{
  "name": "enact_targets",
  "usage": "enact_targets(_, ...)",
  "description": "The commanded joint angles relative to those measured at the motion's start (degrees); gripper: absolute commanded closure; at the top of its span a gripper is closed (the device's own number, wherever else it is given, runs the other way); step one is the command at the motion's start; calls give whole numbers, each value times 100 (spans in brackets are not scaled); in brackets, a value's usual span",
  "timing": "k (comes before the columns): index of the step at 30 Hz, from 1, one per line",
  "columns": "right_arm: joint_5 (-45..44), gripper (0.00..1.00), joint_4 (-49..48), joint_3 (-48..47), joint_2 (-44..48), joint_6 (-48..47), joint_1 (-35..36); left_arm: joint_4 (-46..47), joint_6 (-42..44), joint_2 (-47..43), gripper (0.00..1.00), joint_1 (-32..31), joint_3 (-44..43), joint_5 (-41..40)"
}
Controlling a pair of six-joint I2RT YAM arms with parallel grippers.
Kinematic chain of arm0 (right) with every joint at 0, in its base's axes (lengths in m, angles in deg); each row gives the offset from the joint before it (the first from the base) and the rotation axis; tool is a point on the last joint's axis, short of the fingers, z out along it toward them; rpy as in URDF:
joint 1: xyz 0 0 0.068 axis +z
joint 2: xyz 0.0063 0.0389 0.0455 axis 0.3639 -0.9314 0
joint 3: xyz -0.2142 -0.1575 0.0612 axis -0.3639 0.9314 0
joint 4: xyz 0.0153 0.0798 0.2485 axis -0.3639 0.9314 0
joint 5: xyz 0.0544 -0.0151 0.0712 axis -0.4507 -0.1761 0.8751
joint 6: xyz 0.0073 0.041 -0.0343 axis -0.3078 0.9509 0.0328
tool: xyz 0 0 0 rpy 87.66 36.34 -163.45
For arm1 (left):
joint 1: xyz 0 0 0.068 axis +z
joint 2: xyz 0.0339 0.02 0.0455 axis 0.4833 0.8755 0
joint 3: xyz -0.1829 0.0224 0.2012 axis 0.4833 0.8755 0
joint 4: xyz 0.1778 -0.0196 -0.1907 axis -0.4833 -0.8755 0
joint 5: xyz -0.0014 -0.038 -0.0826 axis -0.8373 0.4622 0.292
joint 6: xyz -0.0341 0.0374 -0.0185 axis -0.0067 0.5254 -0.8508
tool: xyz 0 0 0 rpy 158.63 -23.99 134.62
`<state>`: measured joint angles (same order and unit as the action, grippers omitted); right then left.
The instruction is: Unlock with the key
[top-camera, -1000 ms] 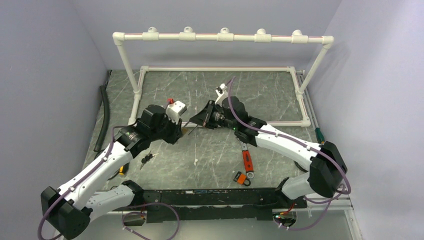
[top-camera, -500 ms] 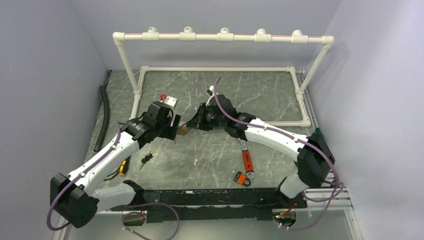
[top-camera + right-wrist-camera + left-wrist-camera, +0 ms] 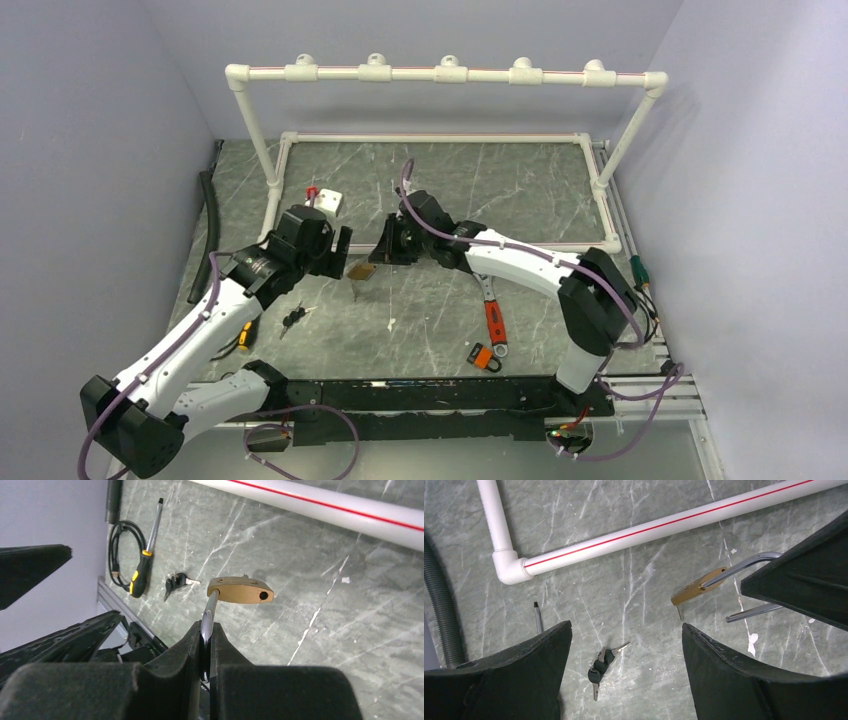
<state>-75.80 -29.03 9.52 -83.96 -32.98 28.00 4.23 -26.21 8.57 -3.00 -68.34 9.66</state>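
Nearest the arm bases, well to the near-right of the brass padlock (image 3: 361,270), 1 small orange lock (image 3: 484,356) and 1 orange-handled wrench (image 3: 494,320) are laid on the table (image 3: 520,190). The key bunch (image 3: 293,318) is laid flat to the near-left of the padlock, gripped by nothing. A yellow-black screwdriver (image 3: 243,335) is placed further left, past the keys.

The padlock is held by its shackle (image 3: 209,611), which is pinched in the right gripper (image 3: 388,245) just right of the body. 1 shackle hole is seen empty, with 1 leg free. A thin stub is seen under the body; whether it is a key cannot be told.

The left gripper (image 3: 340,255) is placed just left of the padlock, spread wide, with nothing held between the fingers (image 3: 744,680).

Well left, a black hose (image 3: 207,235) is laid. On the left arm a white box (image 3: 327,198) is set, and behind the padlock the PVC frame (image 3: 440,75) is stood.
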Motion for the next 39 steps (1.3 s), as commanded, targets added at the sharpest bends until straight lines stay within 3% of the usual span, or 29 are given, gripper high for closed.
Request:
enact_targets(1, 366, 100, -775, -604, -103, -574, 14, 62, 26, -207, 17, 52, -164, -196)
enact_targets(7, 896, 100, -1398, -682, -495, -1255, -12, 32, 5, -234, 18, 70, -169, -309)
enact_targets(12, 1018, 100, -2096, -100, -649, -1775, -24, 76, 5, -318, 18, 78, -131, -293)
enact_targets(19, 1084, 100, -2648, 723, -716, -1659, -34, 83, 5, -293, 18, 92, -131, -227)
enact_targets(32, 922, 100, -2390, 1753, -297, -1059, -39, 111, 23, -286, 18, 118, -116, -119)
enact_targets(39, 781, 100, -2070, 1759, -467, -852, -172, 116, 23, -255, 19, 123, -123, -51)
